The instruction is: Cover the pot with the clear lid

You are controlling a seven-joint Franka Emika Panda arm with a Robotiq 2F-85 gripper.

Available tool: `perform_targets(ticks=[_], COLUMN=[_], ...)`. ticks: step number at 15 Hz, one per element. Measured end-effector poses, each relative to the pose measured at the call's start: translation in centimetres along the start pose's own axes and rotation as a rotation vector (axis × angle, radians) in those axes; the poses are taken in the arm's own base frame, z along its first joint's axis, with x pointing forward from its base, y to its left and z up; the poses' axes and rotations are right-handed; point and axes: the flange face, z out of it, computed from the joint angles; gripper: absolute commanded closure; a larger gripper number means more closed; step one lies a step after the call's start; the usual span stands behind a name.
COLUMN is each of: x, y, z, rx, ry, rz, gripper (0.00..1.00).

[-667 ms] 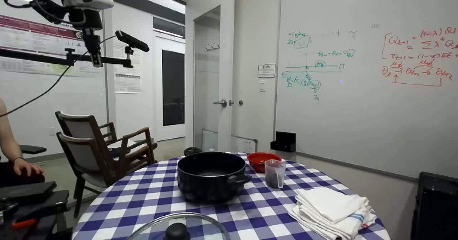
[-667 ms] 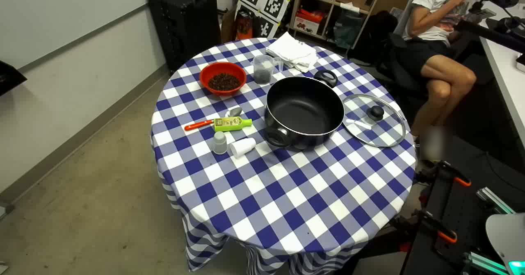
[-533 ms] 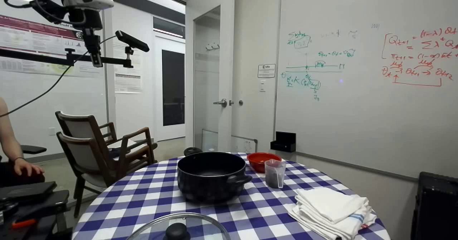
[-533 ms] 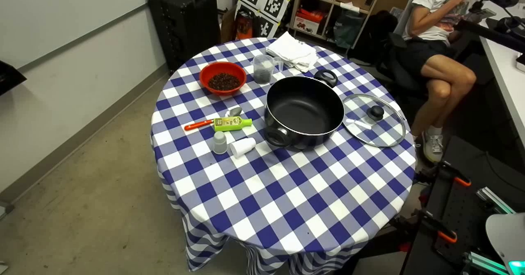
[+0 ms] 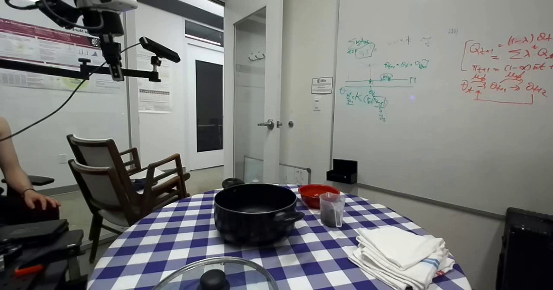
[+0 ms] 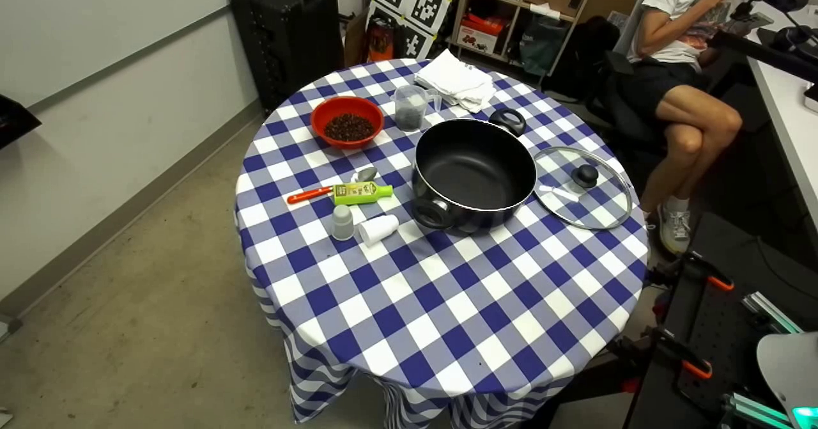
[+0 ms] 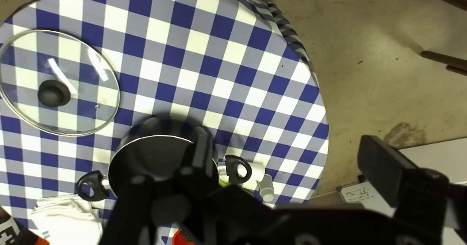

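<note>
The black pot (image 5: pixel 255 223) stands uncovered on the checked table in both exterior views (image 6: pixel 476 173). Its inside looks empty. The clear lid (image 6: pixel 562 202) lies flat on the table beside the pot, knob up. In an exterior view it is cut off by the bottom edge (image 5: pixel 214 277). In the wrist view the lid (image 7: pixel 85 95) is at the left and the pot (image 7: pixel 151 155) at lower middle, partly hidden by a finger. My gripper (image 7: pixel 292 157) is open and empty, its fingers wide apart. It hangs high above the table, away from both (image 5: pixel 116 74).
A red bowl (image 6: pixel 348 122) of dark beans, a measuring cup (image 6: pixel 410 108) and folded white towels (image 6: pixel 455 80) stand near the pot. A green bottle (image 6: pixel 359 193), an orange-handled spoon (image 6: pixel 310 195), a grey shaker (image 6: pixel 342 223) and a white cup (image 6: pixel 379 229) lie or stand beside it.
The arm, gripper, pot and lid have not visibly moved. The seated person's hand at the left of an exterior view has shifted slightly to the right.
</note>
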Motion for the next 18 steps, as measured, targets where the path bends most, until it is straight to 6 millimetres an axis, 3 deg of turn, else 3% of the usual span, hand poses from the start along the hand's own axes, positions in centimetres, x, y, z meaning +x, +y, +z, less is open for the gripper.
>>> perform_targets(ticks=[4,7,14,18], x=[0.2,1.5,4.4,5.6], y=[0.3,2.0,12.3,18.3], z=[0.1,2.0,13.7,18.8], rx=[-0.006,-0.026,-0.099,-0.108], ry=[-0.001,-0.033,-0.083,-0.121], rz=[0.007,0.063,0.304,0.426], gripper=[0.00,0.00,0.00,0.00])
